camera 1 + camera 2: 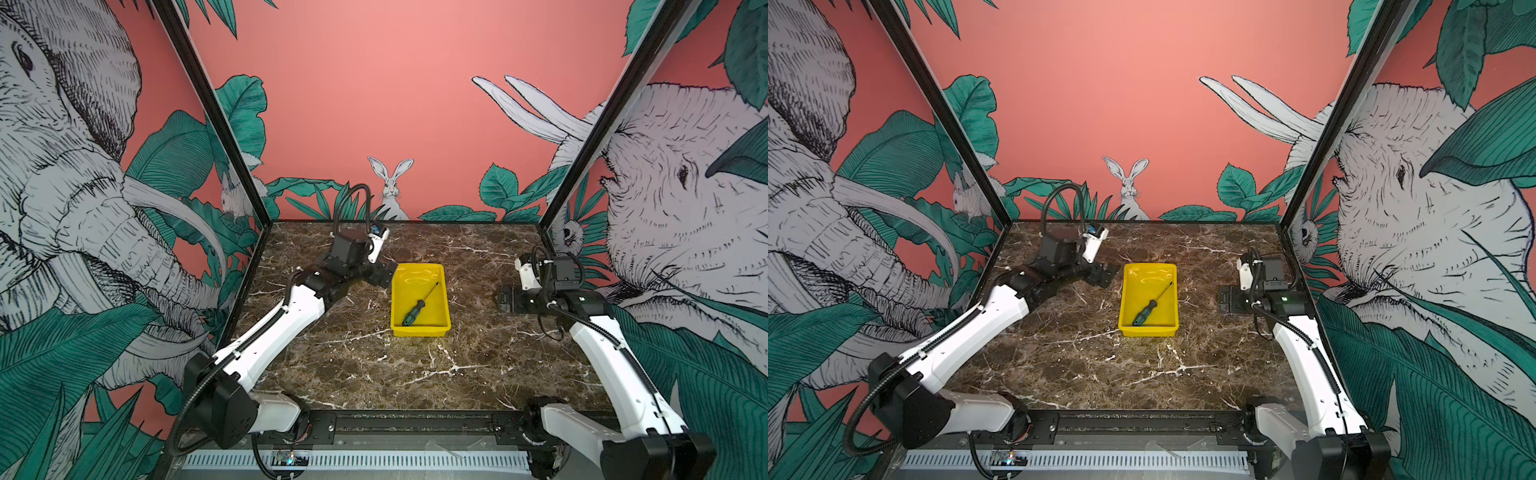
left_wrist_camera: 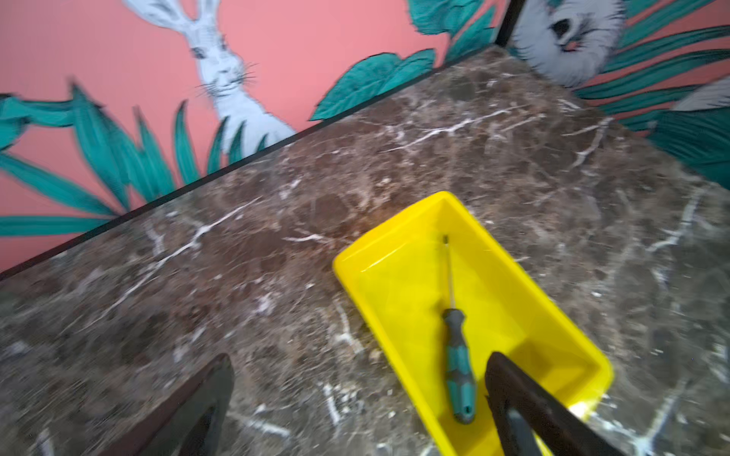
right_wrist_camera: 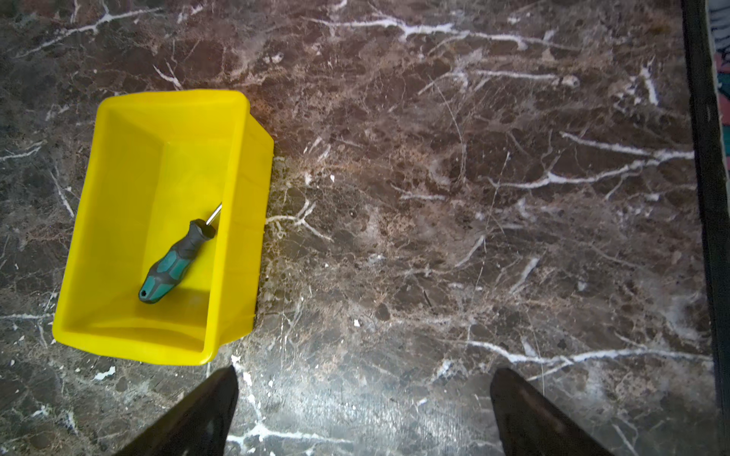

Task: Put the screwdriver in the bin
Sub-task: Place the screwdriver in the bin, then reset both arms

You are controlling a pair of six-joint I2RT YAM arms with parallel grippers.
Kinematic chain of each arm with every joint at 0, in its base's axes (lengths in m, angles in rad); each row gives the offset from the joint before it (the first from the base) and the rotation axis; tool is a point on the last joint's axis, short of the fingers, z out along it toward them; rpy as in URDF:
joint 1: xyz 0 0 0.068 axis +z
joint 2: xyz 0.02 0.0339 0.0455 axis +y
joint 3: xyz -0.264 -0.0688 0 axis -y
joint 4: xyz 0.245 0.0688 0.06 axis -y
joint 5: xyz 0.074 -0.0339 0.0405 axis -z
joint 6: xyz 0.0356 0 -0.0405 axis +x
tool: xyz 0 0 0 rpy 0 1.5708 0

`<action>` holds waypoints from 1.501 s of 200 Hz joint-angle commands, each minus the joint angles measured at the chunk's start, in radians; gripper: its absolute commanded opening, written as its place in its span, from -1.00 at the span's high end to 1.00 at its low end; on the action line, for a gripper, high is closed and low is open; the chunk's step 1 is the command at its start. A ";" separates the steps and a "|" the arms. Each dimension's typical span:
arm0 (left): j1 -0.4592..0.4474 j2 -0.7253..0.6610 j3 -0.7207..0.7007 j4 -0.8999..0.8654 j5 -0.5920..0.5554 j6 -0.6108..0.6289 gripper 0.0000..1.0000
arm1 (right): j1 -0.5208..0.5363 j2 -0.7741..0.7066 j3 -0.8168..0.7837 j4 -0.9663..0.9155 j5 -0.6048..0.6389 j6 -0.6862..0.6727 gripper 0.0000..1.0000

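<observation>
Both top views first. The screwdriver (image 1: 415, 309) lies flat on the floor of the bin (image 1: 419, 331): handle toward the near end, shaft running diagonally to the far corner, all of it inside the rim. My left gripper (image 1: 384, 276) sits just beside the bin's far corner on my left side, jaws wide and nothing between them. My right gripper (image 1: 505, 301) is well apart on the other side, low over the table (image 1: 374, 365).

Now my left wrist view. It's a little blurred, but both fingers (image 2: 521, 398) are spread wide and empty. The green handle shows in the bin between them, untouched. One finger overlaps the bin's near end in the picture; I can't tell whether it touches.

Right wrist view. These fingers (image 3: 205, 406) are also wide apart, with only bare marble between them. The bin stands off to one side with the screwdriver resting in it, handle down on the floor.

My call: the placing is done. All that looks left is lifting my left arm clear without nudging the bin.
</observation>
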State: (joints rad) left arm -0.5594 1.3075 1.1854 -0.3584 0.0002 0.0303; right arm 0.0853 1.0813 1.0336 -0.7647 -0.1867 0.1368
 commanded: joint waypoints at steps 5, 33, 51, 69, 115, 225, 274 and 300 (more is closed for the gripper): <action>0.014 -0.054 -0.040 0.073 -0.069 0.060 -0.99 | 0.001 0.026 0.044 0.091 0.014 -0.049 -0.98; 0.021 0.005 -0.006 0.120 -0.038 0.088 -0.99 | 0.001 0.067 0.062 0.127 0.094 -0.029 -0.99; 0.021 0.032 -0.031 0.127 -0.079 0.091 -0.99 | -0.001 0.067 0.056 0.156 0.089 -0.053 -0.98; 0.021 0.007 -0.109 0.191 -0.168 0.080 -0.99 | -0.001 0.048 0.027 0.206 0.105 -0.056 -0.99; 0.021 -0.147 -0.560 0.752 -0.323 0.199 -0.99 | -0.003 0.024 -0.041 0.290 0.137 -0.048 -0.98; 0.060 -0.227 -0.751 0.879 -0.655 0.395 -0.98 | -0.003 -0.067 -0.362 0.773 0.203 -0.131 -0.99; 0.279 -0.231 -0.889 0.995 -0.440 0.168 -0.98 | -0.003 0.004 -0.432 0.941 0.196 -0.120 -0.99; 0.348 -0.145 -0.921 1.108 -0.356 0.176 -0.99 | -0.003 0.038 -0.502 1.082 0.254 -0.156 -0.98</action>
State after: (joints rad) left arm -0.2508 1.1049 0.2855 0.6037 -0.4614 0.2569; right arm 0.0845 1.0958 0.5816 0.1261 0.0059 0.0086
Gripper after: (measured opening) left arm 0.993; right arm 0.992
